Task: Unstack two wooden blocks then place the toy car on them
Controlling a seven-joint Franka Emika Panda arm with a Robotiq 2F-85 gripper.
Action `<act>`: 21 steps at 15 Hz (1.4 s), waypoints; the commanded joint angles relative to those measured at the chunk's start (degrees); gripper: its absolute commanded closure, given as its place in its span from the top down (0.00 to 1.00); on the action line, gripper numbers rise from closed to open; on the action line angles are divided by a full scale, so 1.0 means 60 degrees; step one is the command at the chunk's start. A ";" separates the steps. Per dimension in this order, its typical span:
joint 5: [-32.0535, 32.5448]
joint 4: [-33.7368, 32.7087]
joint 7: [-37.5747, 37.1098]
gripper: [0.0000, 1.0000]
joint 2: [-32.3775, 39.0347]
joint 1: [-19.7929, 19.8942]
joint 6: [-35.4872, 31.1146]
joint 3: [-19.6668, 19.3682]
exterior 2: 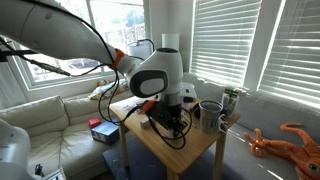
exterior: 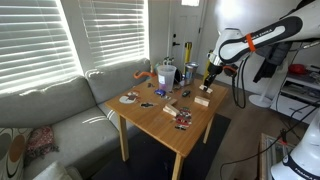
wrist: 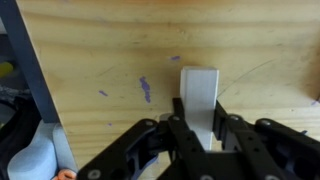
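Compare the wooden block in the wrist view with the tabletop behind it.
The wooden block is pale, almost whitish, while the tabletop is a warmer yellow-tan. The block's face is plain, whereas the tabletop shows grain lines and purple marks. The block rises as a small solid shape, and the tabletop lies flat. Both look like wood.

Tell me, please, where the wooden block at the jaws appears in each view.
In an exterior view: wooden block right of centre, under the arm.
In an exterior view: partly visible at the fingertips, right of centre and low.
Wrist view: centre, between the jaws.
Shared landmark: the wooden table.
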State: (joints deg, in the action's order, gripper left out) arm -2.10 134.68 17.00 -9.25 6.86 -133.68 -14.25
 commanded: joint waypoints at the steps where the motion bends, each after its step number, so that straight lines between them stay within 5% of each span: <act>1: -0.0175 -0.0171 0.0209 0.62 0.0114 0.0157 0.0281 0.0052; 6: 0.0049 -0.0127 0.0036 0.96 -0.0209 0.0234 0.0415 0.0110; 7: 0.0076 -0.0143 0.0026 0.96 -0.0249 0.0235 0.0447 0.0116; 8: 0.0085 -0.0174 0.0021 0.60 -0.0268 0.0235 0.0483 0.0117; 10: 0.0093 -0.0248 0.0046 0.64 -0.0257 0.0220 0.0546 0.0121; 18: 0.0065 -0.0443 0.0050 0.08 0.0018 0.0135 0.0945 0.0271; 21: 0.0101 -0.0473 -0.0193 0.07 -0.0102 0.0182 0.1119 0.0316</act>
State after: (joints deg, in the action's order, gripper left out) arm -1.94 132.98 17.02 -9.74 7.35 -129.55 -13.07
